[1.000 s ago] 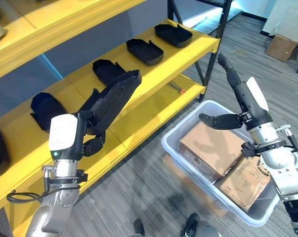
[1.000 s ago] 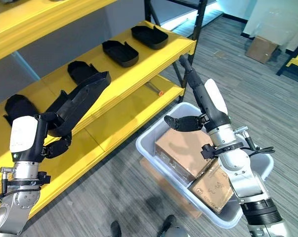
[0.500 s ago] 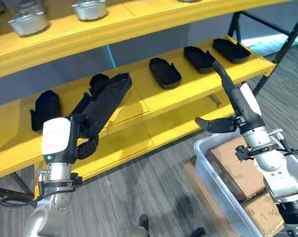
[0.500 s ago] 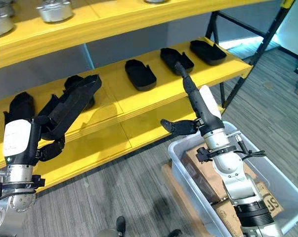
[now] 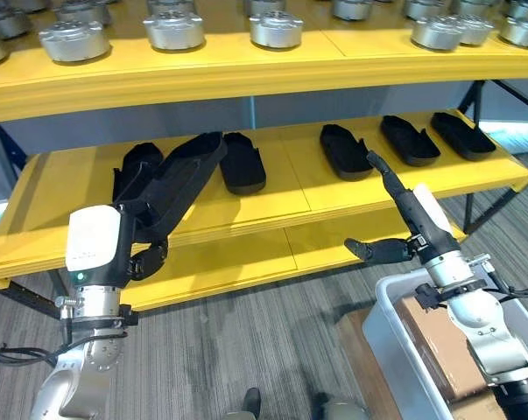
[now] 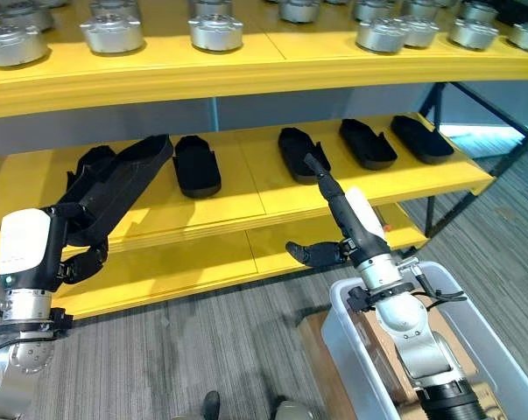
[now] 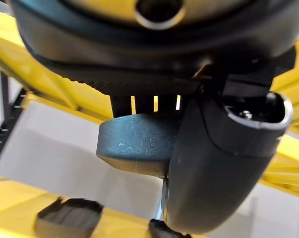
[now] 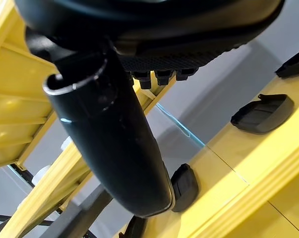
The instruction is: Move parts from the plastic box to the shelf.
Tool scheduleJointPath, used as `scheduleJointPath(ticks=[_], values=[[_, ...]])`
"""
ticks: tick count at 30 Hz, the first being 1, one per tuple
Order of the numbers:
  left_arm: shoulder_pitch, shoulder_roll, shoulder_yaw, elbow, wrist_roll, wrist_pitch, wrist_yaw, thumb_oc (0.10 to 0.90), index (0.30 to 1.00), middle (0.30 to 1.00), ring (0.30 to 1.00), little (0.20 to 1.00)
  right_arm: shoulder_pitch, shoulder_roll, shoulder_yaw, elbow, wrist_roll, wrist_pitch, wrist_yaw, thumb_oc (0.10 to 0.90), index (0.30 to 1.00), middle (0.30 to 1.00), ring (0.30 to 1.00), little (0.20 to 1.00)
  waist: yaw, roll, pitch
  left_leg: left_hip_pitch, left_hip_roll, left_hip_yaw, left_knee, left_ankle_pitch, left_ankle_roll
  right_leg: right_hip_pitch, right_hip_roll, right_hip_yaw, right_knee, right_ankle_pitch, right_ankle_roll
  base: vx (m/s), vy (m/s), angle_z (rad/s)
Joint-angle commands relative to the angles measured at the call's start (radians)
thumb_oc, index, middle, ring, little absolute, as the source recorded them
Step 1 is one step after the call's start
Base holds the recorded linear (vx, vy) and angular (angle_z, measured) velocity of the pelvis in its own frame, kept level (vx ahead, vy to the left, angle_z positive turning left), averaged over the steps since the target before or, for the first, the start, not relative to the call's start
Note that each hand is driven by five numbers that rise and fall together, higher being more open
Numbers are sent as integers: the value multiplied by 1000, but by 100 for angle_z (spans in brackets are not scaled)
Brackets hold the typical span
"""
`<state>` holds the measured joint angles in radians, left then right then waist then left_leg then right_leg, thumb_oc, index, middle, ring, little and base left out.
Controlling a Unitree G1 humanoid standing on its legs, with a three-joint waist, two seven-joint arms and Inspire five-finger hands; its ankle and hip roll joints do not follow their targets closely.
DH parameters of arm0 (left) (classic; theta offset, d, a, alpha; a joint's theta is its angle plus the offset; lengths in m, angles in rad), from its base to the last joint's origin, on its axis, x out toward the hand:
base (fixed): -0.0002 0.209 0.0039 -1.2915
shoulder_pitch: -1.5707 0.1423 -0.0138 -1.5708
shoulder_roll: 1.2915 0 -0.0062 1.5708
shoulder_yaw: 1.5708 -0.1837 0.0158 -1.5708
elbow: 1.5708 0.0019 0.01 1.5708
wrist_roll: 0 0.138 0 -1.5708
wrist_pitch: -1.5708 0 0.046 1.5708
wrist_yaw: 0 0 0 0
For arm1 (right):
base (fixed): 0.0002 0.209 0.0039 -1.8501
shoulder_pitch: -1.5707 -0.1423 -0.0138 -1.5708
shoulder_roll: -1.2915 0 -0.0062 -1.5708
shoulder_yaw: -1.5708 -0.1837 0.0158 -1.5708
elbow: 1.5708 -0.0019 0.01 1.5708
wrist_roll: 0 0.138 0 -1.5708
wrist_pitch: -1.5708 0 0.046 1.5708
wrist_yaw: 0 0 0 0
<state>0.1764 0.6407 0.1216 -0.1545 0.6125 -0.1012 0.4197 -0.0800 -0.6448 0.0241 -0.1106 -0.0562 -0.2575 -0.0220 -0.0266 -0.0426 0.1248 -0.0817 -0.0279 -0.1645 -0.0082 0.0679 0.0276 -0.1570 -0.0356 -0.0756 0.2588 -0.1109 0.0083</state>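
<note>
Left robot hand [image 5: 150,229] is up before the shelf [image 5: 316,188], fingers clamped on a long black part [image 5: 183,171]. Right robot hand [image 5: 404,223] hovers empty above the plastic box [image 5: 395,328], fingers straight and spread.

Yellow shelf [image 5: 299,188] boards are showing bright against a grey-blue back wall [image 5: 351,105]. Matte black parts [image 5: 347,149] are lying on the shelf's middle board; silver metal parts [image 5: 277,29] are sitting on its top board. Below the shelf, grey wood-grain floor [image 5: 246,341]. Translucent pale plastic box [image 5: 399,337] is carrying brown cardboard cartons [image 5: 443,346].
</note>
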Motion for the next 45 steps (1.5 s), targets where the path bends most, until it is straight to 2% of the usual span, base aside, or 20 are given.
scheduleJointPath(ticks=[1, 7, 12, 16, 17, 19, 20, 21, 22, 23, 24, 25, 26, 27, 28, 30, 33, 35, 40, 45], values=[[-124, 31, 61, -115, 17, -47, 48, 400, 300, 300, 300, 300, -102, -24, -66, -70, 35, -75, -40, 900, 1000, 1000, 1000, 1000, -11, -32, -89, 88, -58, 80, 40, -150, -16, 89, 15, -24, -197, 84, 65, 95, -85, 23], [-83, 0, 78, -115, -14, -53, 47, 400, 300, 300, 300, 300, -109, 1, -42, -65, 52, -65, -34, 900, 1000, 1000, 1000, 1000, 3, -22, -109, 107, -37, 88, 3, -129, -26, 135, 7, -40, -277, 114, 70, 41, -70, 10], [-64, 0, 85, -111, -19, -50, 46, 400, 300, 300, 300, 300, -108, -5, -33, -72, 60, -65, -21, 900, 1000, 1000, 1000, 1000, 11, -19, -106, 115, -23, 64, -5, -122, -38, 157, 11, -39, -281, 99, 53, 32, -134, 15], [-64, 9, 87, -109, -27, -54, 43, 400, 300, 300, 300, 300, -120, -20, -31, -75, 79, -74, -19, 900, 1000, 1000, 1000, 1000, 13, -22, -81, 67, -36, 47, 98, -140, -55, 153, 5, -37, -273, 91, 41, -38, -80, 25], [-84, 13, 78, -104, -44, -57, 39, 400, 300, 300, 300, 300, -120, -31, -43, -76, 89, -81, -26, 900, 1000, 1000, 1000, 1000, 5, -25, -46, 11, -35, 88, 196, -140, -87, 151, -5, -57, -260, 82, 30, -105, -35, 35], [-94, 9, 75, -101, -60, -62, 36, 400, 300, 300, 300, 300, -109, -40, -61, -71, 88, -79, -34, 900, 1000, 1000, 1000, 1000, -14, -32, -24, -35, 40, 158, 238, -112, -110, 151, -23, -83, -242, 73, 29, -62, 5, 73], [-87, 3, 85, -100, -71, -70, 40, 400, 300, 300, 300, 300, -97, -34, -68, -65, 86, -76, -38, 900, 1000, 1000, 1000, 1000, -14, -33, -27, -31, 123, 177, 191, -91, -113, 152, -32, -87, -227, 58, 35, 24, 28, 84], [-85, 3, 85, -101, -72, -70, 40, 400, 300, 300, 300, 300, -96, -34, -67, -66, 86, -76, -38, 900, 1000, 1000, 1000, 1000, -12, -33, -28, -25, 125, 179, 180, -87, -115, 151, -30, -85, -225, 57, 33, 91, 103, 65], [-74, -4, 98, -98, -92, -73, 46, 400, 300, 300, 300, 300, -81, -37, -75, -68, 87, -73, -35, 900, 1000, 1000, 1000, 1000, -11, -31, -34, -33, 251, 177, 102, 13, -134, 150, -46, -86, -194, 31, 44, 93, 114, 20], [-68, -6, 102, -97, -101, -72, 49, 400, 300, 300, 300, 300, -75, -39, -79, -68, 91, -73, -38, 900, 1000, 1000, 1000, 1000, -14, -25, -36, -32, 299, 182, 57, 67, -142, 140, -48, -85, -167, 13, 47, 88, 107, 21], [-67, -7, 103, -97, -101, -72, 49, 400, 300, 300, 300, 300, -74, -40, -78, -69, 92, -73, -38, 900, 1000, 1000, 1000, 1000, -13, -22, -38, -24, 304, 184, 36, 80, -146, 132, -45, -84, -155, 7, 44, 64, 169, 7], [-72, -3, 109, -89, -109, -59, 63, 400, 300, 300, 300, 300, -77, -51, -74, -62, 100, -78, -49, 900, 1000, 1000, 1000, 1000, -18, -9, -22, -31, 394, 198, -24, 174, -164, 97, -61, -86, -66, -26, 52, 23, 121, 11], [-73, -4, 110, -88, -109, -59, 63, 400, 300, 300, 300, 300, -79, -52, -73, -61, 101, -78, -50, 900, 1000, 1000, 1000, 1000, -16, -7, -22, -25, 398, 202, -39, 185, -168, 85, -58, -83, -46, -35, 50, 43, 278, 1], [-77, 1, 116, -85, -105, -50, 74, 400, 300, 300, 300, 300, -81, -57, -68, -55, 101, -82, -61, 900, 1000, 1000, 1000, 1000, -19, 11, -9, -33, 464, 232, -79, 236, -198, 41, -59, -75, 56, -77, 57, 29, 193, -6], [-82, 2, 114, -83, -102, -44, 76, 400, 300, 300, 300, 300, -78, -63, -70, -53, 91, -84, -69, 900, 1000, 1000, 1000, 1000, -19, 20, -9, -33, 491, 257, -79, 261, -217, 18, -59, -75, 105, -100, 58, 30, 195, -15], [-84, 1, 112, -81, -101, -44, 77, 400, 300, 300, 300, 300, -78, -64, -70, -52, 90, -84, -71, 900, 1000, 1000, 1000, 1000, -13, 22, -10, -34, 495, 261, -79, 263, -222, 6, -56, -70, 121, -107, 55, 27, 102, -26], [-88, 9, 97, -88, -80, -54, 70, 400, 300, 300, 300, 300, -45, -47, -93, -61, 82, -83, -76, 900, 1000, 1000, 1000, 1000, -16, 65, -22, -8, 501, 279, -79, 209, -249, -20, -100, -38, 163, -117, 102, 127, 331, -13], [-88, 15, 91, -89, -80, -58, 64, 400, 300, 300, 300, 300, -32, -39, -104, -63, 82, -81, -75, 900, 1000, 1000, 1000, 1000, -15, 64, -26, -2, 492, 287, -79, 204, -249, -4, -116, -41, 141, -107, 112, 137, 257, -10], [-83, 31, 82, -84, -93, -67, 52, 400, 300, 300, 300, 300, 6, -6, -121, -64, 64, -66, -70, 900, 1000, 1000, 1000, 1000, -3, 41, -35, -7, 419, 282, -15, 123, -239, 121, -186, -63, -30, -34, 155, 133, 250, 10], [-74, 40, 96, -76, -91, -54, 57, 400, 300, 300, 300, 300, 18, 25, -125, -65, 58, -48, -52, 900, 1000, 1000, 1000, 1000, 17, -14, -52, -36, 337, 244, 115, -9, -200, 240, -262, -91, -171, 37, 194, 121, 228, 23]])
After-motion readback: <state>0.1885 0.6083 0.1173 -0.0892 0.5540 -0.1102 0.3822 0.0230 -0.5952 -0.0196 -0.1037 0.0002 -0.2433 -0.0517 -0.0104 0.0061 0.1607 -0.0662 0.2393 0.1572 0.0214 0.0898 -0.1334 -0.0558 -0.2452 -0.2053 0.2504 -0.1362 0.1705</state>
